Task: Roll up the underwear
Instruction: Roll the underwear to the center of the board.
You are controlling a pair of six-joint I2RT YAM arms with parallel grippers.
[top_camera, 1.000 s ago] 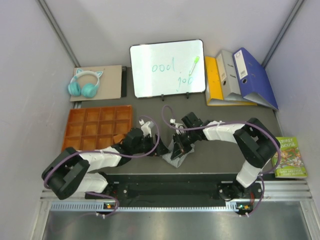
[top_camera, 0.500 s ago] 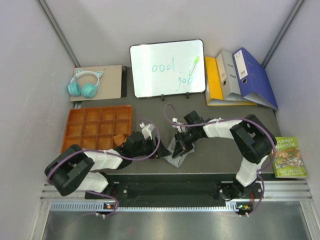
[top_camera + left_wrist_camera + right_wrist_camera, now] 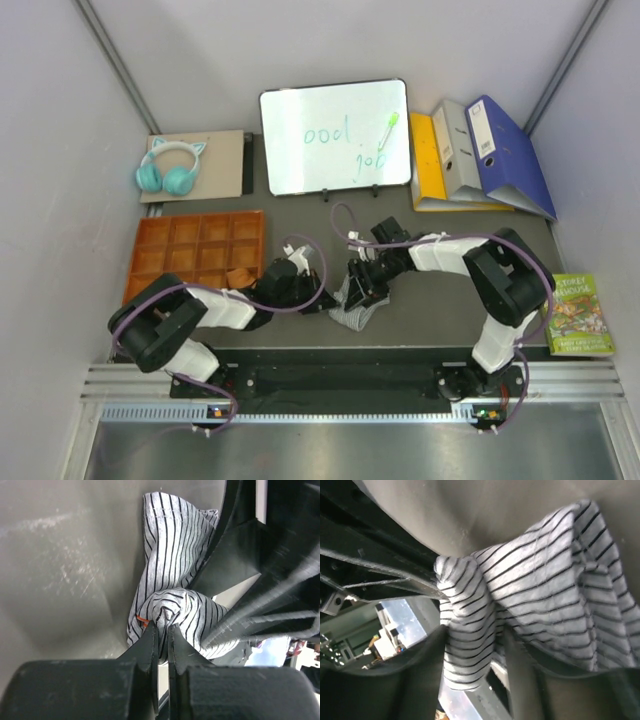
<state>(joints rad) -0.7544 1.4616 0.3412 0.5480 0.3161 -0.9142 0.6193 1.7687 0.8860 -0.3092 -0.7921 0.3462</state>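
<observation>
Gathering the striped boxers (image 3: 350, 305) into a roll, mid-table between the arms | left gripper (image 3: 162, 630) pinching a bunched fold | right gripper (image 3: 475, 635) spread, cloth loose between its fingers | next (my guess): right closes on the free edge and turns it over | count: one boxers, one orange briefs (image 3: 238, 277) in the tray (image 3: 195, 214).

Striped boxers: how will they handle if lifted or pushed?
Probably floppy: the striped boxers bunch into folds where the left gripper pinches them. Likely light, thin cloth, sagging from any lifted corner. Pushed, they should crumple and drag on the table rather than slide whole.
</observation>
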